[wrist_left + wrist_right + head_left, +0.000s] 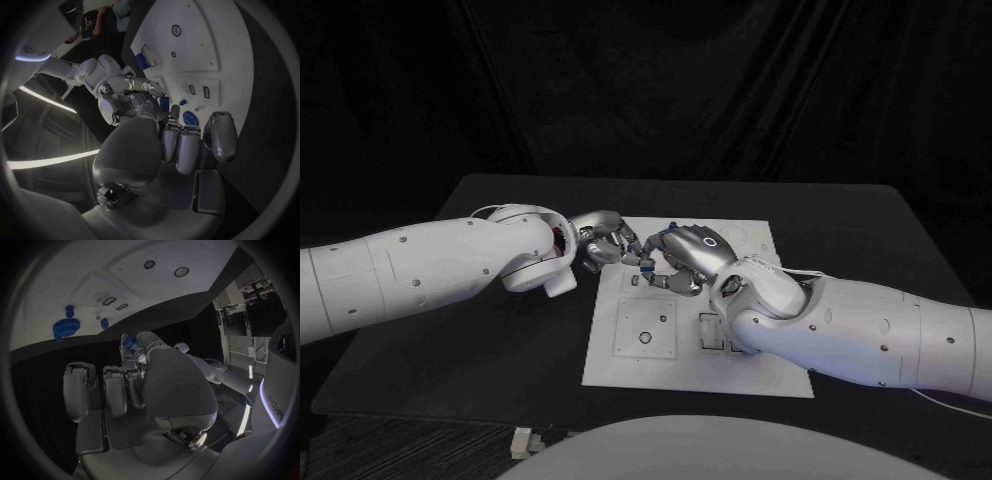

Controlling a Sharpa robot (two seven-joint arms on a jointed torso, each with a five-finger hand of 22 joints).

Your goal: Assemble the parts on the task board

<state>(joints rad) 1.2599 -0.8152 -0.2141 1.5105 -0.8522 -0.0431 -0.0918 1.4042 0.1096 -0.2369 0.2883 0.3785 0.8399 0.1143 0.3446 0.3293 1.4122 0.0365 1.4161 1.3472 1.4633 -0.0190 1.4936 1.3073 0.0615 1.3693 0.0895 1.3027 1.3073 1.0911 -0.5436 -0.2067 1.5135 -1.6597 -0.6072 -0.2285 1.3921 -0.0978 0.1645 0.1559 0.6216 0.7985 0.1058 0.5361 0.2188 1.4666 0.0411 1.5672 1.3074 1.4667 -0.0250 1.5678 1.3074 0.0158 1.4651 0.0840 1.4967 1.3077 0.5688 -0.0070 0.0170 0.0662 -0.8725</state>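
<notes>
The white task board (733,372) lies mid-table. Both hands meet above its far left part. My right hand (684,254) pinches a small blue part (129,341) at its thumb tip; the same blue part (164,103) lies between that hand's fingers and my left thumb. My left hand (602,240) touches it, its other fingers (187,145) curled in; whether it grips the part is unclear. A blue gear (64,326) sits on the board (75,285), with two smaller blue pieces (104,322) near it.
Another blue piece (144,61) sits in a slot on the board (206,45). Round holes and small rectangular slots (646,337) mark the board's near half. Black table (473,350) surrounds the board, with a dark curtain behind.
</notes>
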